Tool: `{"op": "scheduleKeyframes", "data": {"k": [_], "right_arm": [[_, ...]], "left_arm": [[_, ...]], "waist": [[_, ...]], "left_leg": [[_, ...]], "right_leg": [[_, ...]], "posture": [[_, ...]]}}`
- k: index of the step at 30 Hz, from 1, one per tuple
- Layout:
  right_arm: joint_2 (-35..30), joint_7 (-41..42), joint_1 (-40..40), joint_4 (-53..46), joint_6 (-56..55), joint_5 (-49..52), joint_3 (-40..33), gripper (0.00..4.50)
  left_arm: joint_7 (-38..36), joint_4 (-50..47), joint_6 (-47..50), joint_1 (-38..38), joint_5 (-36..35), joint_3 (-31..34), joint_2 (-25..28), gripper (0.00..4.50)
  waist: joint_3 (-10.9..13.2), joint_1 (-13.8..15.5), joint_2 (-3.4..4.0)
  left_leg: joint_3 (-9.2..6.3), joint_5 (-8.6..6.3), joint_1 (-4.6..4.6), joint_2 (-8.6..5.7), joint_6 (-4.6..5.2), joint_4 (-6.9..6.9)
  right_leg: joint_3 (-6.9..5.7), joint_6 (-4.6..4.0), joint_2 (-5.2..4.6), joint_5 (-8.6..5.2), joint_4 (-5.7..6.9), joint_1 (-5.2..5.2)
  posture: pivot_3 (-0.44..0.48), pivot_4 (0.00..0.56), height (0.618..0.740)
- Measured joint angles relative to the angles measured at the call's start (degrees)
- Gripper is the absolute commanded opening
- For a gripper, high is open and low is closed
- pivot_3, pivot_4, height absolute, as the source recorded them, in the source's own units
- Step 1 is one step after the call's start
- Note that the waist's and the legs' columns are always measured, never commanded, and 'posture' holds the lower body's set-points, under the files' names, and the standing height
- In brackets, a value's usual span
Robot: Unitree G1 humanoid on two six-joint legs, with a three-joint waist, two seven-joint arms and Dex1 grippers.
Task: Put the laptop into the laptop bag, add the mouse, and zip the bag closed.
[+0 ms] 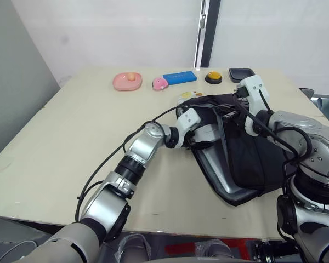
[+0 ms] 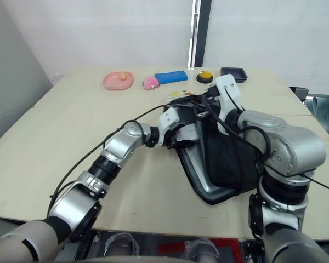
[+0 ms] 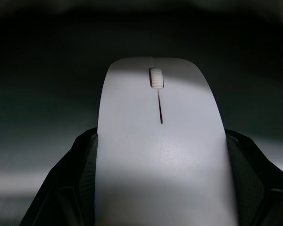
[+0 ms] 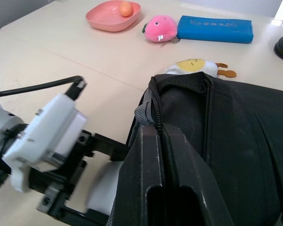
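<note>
While the right gripper [image 4: 160, 141] pinches the upper zipper edge of the laptop bag [image 1: 252, 153] and holds the mouth lifted, the left gripper [image 1: 200, 143] reaches into the opening, clamped on the white mouse [image 3: 160, 146]. Inside the bag lies the silver laptop [image 1: 216, 170], its edge showing.

Wide bare table [image 1: 71, 137] lies open to my left, while ahead the laptop bag [image 1: 247, 159] blocks the way, my right gripper [image 4: 155, 136] pinching its edge, and toys crowd the far side beyond it.
</note>
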Motion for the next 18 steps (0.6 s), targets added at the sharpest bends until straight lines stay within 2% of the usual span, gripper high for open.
{"op": "scheduleKeyframes", "data": {"k": [11,18], "right_arm": [[0.57,-0.58,0.49,-0.09,0.04,0.05,0.02,0.06],[0.66,-0.75,0.48,-0.12,0.05,0.08,0.04,0.06]], "left_arm": [[5.20,12.01,-7.10,-1.66,1.09,1.62,-6.62,2.88],[5.25,14.81,-10.88,-1.59,1.08,2.02,-9.13,2.88]], "waist": [[0.00,0.24,0.01],[0.01,0.12,0.01]], "left_leg": [[-0.01,-0.01,0.00,-0.03,0.00,0.01],[-0.01,-0.03,0.02,-0.02,-0.03,0.00]], "right_leg": [[0.00,0.01,-0.02,0.01,-0.03,0.03],[0.01,0.01,-0.02,0.01,-0.02,0.03]], "posture": [[0.000,0.150,0.740],[0.000,0.150,0.740]]}}
